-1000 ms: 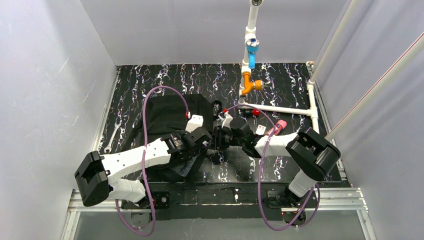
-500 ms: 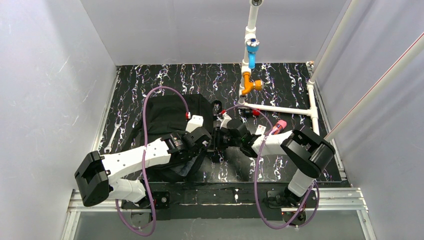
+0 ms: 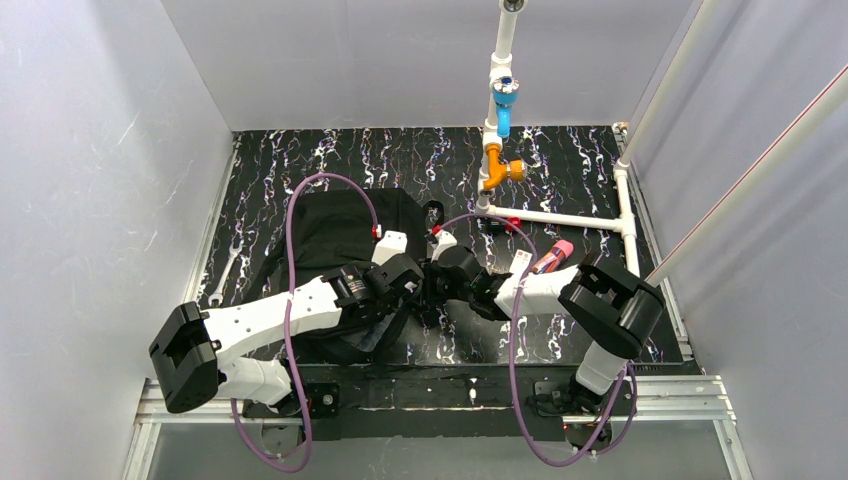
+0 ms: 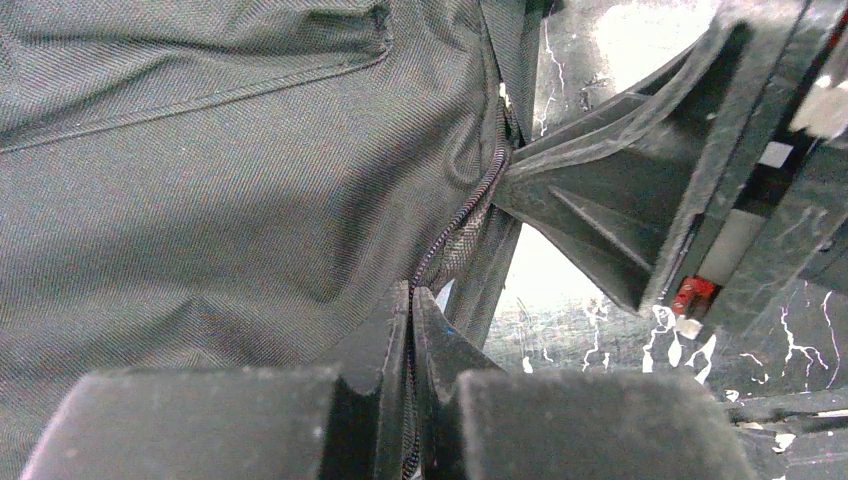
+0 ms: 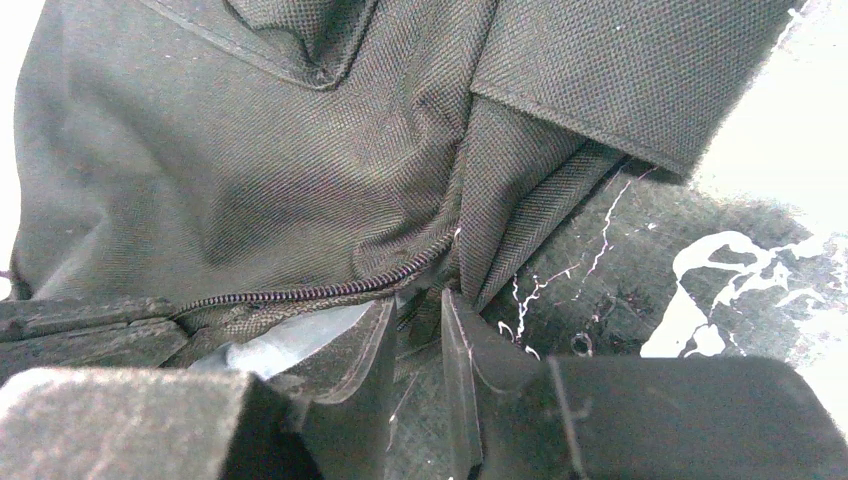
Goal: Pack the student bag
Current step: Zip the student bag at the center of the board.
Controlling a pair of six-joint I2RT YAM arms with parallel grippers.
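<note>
The student bag (image 3: 340, 225), a large black fabric backpack, lies left of centre on the marbled black table. My left gripper (image 3: 412, 285) is at the bag's near right corner. In the left wrist view it (image 4: 411, 295) is shut on the bag's zipper edge (image 4: 465, 215), and the zip runs down between its jaws. My right gripper (image 3: 438, 283) faces it from the right. Its fingers (image 5: 418, 300) stand a narrow gap apart at the end of the zipper (image 5: 310, 290), with a fold of the bag (image 5: 250, 150) at their tips.
A wrench (image 3: 226, 272) lies left of the bag. A white pipe frame (image 3: 560, 217) with an orange valve (image 3: 500, 170) and a blue valve (image 3: 503, 110) stands at the back right. A pink-capped item (image 3: 553, 255) lies beside the right arm. White walls close in the table.
The right arm has slid left toward the bag's corner and its jaws have narrowed. The left gripper has stayed shut on the zipper edge.
</note>
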